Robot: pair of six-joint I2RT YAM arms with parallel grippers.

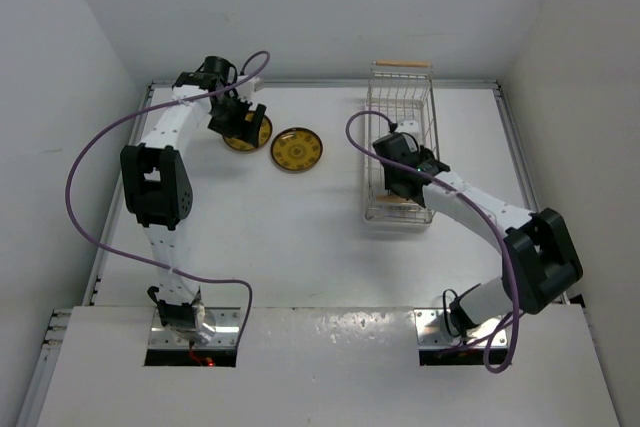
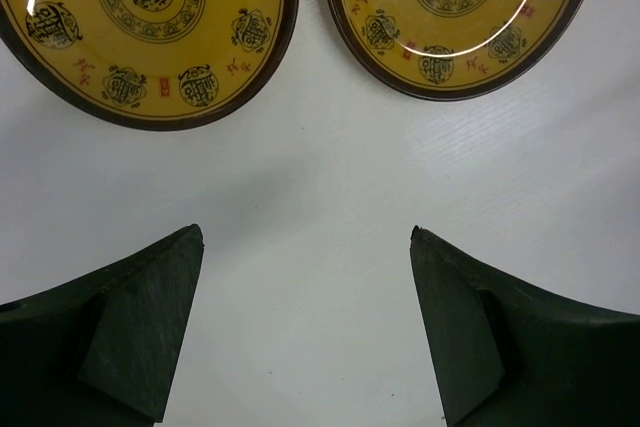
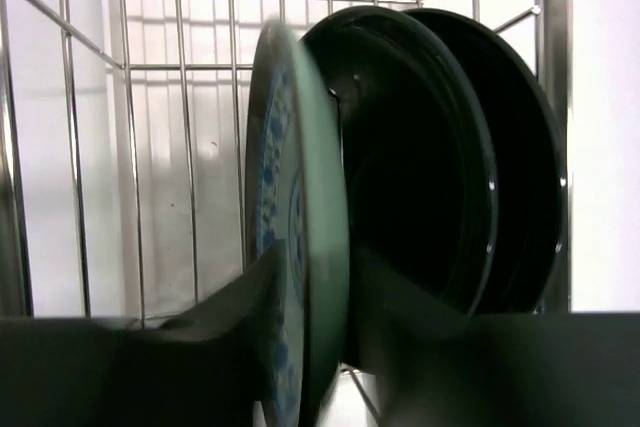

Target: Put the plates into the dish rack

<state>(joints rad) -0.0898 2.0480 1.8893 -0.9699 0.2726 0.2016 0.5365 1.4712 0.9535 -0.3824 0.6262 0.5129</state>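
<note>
Two mustard-yellow plates lie flat on the table: one (image 1: 297, 149) in the open, one (image 1: 250, 135) partly under my left gripper (image 1: 237, 117). In the left wrist view both show, the left one (image 2: 150, 27) and the right one (image 2: 450, 7), beyond my open, empty fingers (image 2: 150, 317). The dish rack (image 1: 402, 107) stands at the right. My right gripper (image 1: 408, 169) is inside its near end, opening around the pale teal plate (image 3: 300, 237), standing on edge. Two black plates (image 3: 430, 167) stand upright right behind it in the rack (image 3: 180, 97).
White walls enclose the table on the left, back and right. The rack's far wooden handle (image 1: 402, 65) lies near the back wall. Purple cables loop from both arms.
</note>
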